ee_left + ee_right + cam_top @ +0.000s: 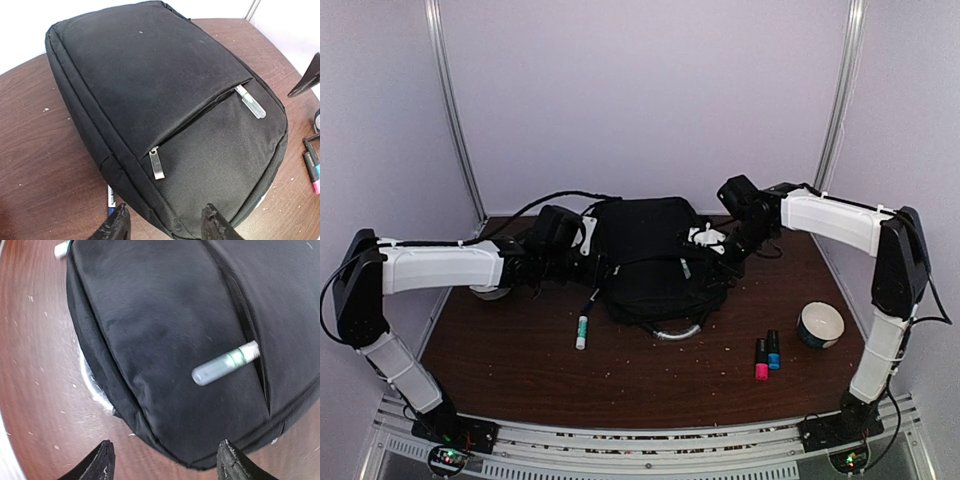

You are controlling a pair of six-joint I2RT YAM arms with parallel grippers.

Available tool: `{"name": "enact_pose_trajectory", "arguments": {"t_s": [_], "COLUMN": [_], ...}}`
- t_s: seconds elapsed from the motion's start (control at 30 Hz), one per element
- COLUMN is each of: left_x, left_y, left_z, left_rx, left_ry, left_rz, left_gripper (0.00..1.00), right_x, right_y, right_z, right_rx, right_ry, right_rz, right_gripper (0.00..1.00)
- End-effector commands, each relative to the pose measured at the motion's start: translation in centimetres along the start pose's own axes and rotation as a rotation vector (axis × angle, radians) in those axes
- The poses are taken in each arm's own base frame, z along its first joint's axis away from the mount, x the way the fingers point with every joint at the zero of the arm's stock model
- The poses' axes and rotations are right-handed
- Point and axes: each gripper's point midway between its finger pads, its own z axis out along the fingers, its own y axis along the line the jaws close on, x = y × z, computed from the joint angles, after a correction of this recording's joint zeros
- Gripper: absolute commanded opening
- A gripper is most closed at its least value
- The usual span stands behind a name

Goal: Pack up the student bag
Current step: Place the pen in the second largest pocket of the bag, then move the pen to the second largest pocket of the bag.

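Lying on the crumb-flecked dark wooden table (520, 365), the large black soft fabric backpack (655, 265) sits between both arms.
One clear-capped pen (225, 365) pokes from its zipped pocket; one white marker (582, 330), two small bottles (761, 362) and one round bowl (820, 324) lie nearby; left gripper (165, 222) and right gripper (165, 460) both gape, empty.

The student bag (655, 260) is plain black, its loop handle (677, 333) grey, its zipper pull (157, 164) silver. Beside the bag, the table (520, 360) is dark reddish-brown, one pen (582, 330) white-and-green, one marker (761, 361) pink, another marker (773, 351) blue, the bowl (820, 324) teal outside and white inside.
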Motion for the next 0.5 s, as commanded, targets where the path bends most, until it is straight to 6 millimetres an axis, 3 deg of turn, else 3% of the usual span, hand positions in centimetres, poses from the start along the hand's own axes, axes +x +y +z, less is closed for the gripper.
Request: {"name": "enact_pose_trajectory", "arguments": {"t_s": [0.0,0.23,0.47], "left_x": [-0.5,-0.3,0.2], "left_y": [0.1,0.3,0.5], "left_z": [-0.9,-1.2,-1.0], "left_rx": [-0.012,-0.016,-0.021], "left_ry": [-0.026,-0.032,-0.027], "left_rz": [0.022,-0.002,-0.007], "left_gripper": [0.5,0.5,0.5], "right_x": [-0.9,-2.0,-2.7], "right_y": [-2.7,-5.2,-6.3], "right_z": [0.8,3.0,4.4], "right_rx": [0.169,0.267,0.266], "right_ry": [0.058,0.088,0.089], "right_rz": [-0.192,-0.217,-0.224], "right_gripper": [0.71,0.7,0.69]}}
